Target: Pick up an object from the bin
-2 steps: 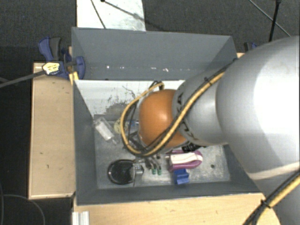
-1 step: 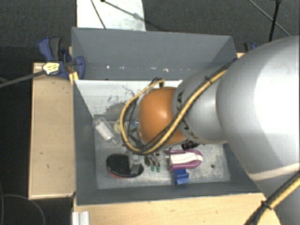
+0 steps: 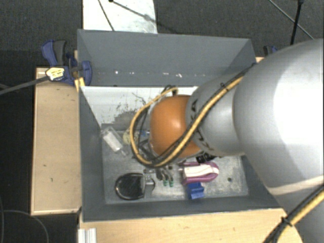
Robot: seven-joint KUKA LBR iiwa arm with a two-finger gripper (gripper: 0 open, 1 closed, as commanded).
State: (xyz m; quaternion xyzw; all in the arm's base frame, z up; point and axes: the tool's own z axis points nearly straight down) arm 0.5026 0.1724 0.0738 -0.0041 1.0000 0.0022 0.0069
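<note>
My gripper (image 3: 160,174) pokes out below the orange wrist cover, low over the front middle of the bin floor. Just left of it lies a round black disc-shaped thing (image 3: 130,186) with a small grey metal piece at its right edge. Right under the gripper sit small green bits (image 3: 168,183). To its right lies a white and purple oblong thing (image 3: 201,172), with a small blue block (image 3: 196,191) in front of it. Nothing shows held in the gripper.
A clear plastic piece (image 3: 112,139) lies at the left wall, further back. The big silver arm and its cabled wrist cover hide the middle and right of the bin. Bare scuffed floor shows at the back left.
</note>
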